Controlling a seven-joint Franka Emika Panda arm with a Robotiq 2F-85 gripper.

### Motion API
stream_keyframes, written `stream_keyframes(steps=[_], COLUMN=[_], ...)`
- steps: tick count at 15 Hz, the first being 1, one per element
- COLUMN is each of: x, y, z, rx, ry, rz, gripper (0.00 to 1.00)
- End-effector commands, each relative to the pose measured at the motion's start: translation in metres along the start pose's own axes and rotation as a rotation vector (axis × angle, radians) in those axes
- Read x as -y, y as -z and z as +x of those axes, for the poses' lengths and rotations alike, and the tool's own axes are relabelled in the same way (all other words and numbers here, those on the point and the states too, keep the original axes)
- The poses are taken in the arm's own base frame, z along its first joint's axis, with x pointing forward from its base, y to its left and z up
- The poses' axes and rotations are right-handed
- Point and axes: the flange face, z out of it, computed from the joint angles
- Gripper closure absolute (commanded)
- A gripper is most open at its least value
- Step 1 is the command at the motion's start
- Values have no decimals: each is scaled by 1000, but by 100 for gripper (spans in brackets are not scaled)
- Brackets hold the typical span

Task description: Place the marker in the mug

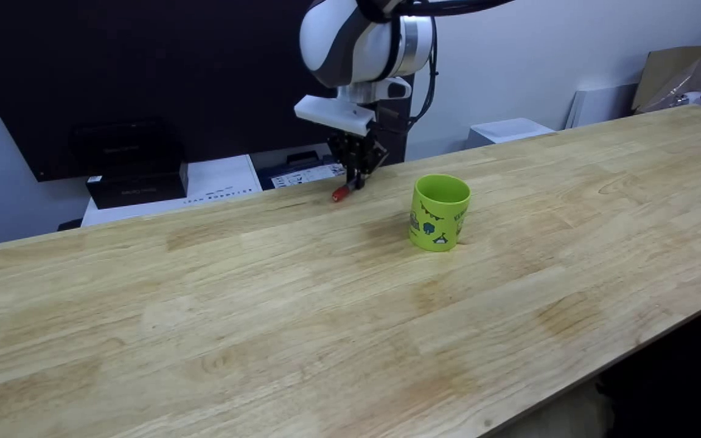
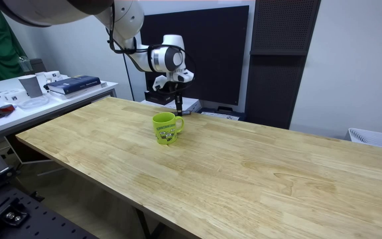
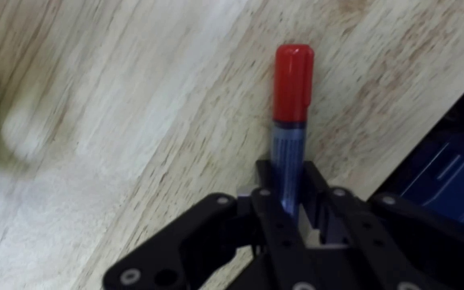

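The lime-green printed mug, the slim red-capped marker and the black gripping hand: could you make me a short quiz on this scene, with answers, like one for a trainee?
1. Pick one: which part of the slim red-capped marker is the black two-fingered hand closed on? A) the red cap; B) the bluish-grey barrel.
2. Fill in, "upright" or "tipped over": the lime-green printed mug sits ___ on the pale wooden table.
3. True or false: the marker is inside the mug.

Key: 1. B. 2. Upright. 3. False; the hand holds it outside the mug.
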Motion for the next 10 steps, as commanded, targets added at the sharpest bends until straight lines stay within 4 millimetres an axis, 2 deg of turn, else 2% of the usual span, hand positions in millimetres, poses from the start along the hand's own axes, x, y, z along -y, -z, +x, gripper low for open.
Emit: stream_keyframes(steps=[1,6,10], x=[3,7,6], y=[4,28,60], z=[7,8,5], rx=[13,-45,-65], ry=[2,23,38], rz=[30,98,101], gripper=[95,95,95])
